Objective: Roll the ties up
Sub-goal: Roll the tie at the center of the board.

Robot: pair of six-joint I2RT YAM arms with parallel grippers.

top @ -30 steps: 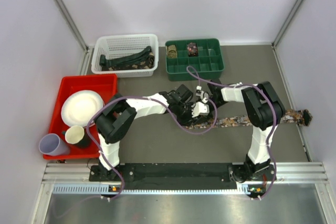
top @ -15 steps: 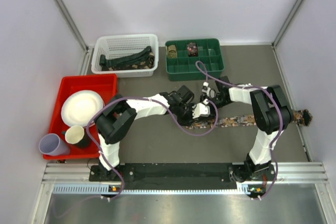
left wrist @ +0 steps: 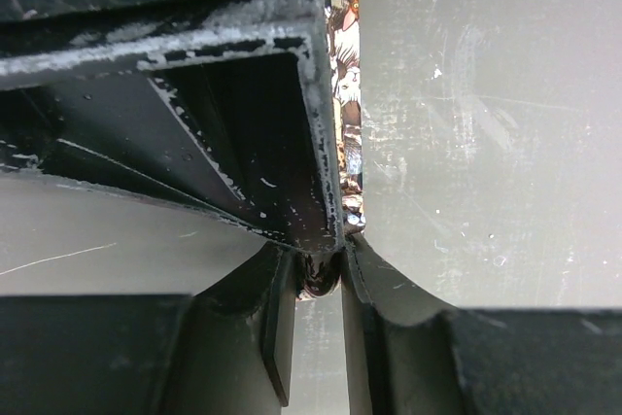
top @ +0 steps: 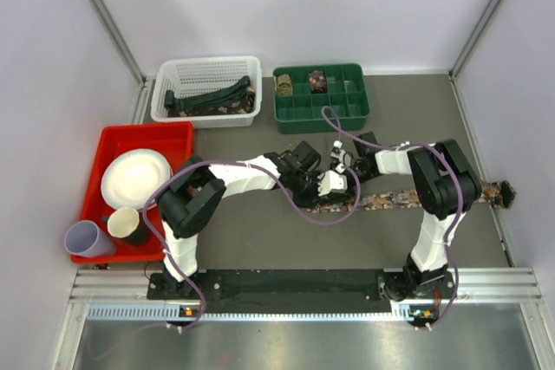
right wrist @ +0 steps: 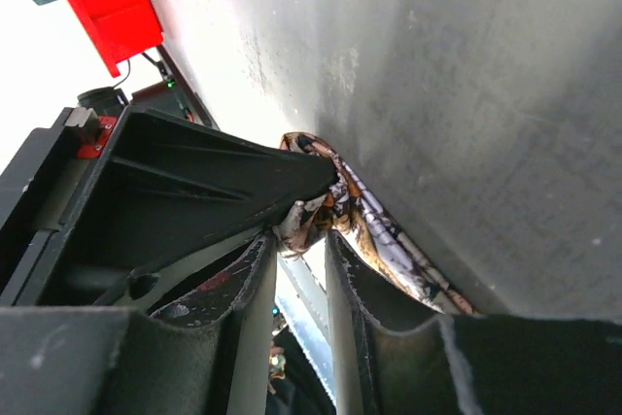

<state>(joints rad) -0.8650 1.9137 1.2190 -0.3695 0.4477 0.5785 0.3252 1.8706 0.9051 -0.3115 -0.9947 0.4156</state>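
A long brown-red necktie with pale floral speckles (top: 395, 200) lies flat across the grey table (top: 260, 231). Its left end sits at the centre, where both arms meet, and the rest trails right to the table edge. The left gripper (left wrist: 319, 271) is clamped on the tie's tip, its jaws nearly together with cloth between them. The right gripper (right wrist: 299, 238), just beside it, also pinches a fold of the same end. To roll well, I judge that one gripper should hold the core tight while the other turns the end over. The strip's edges should stay aligned and the free length slack, so the coil neither skews nor springs open. Compared with half a second ago, the left gripper and the tie have not moved. The right gripper has risen slightly and turned a little.
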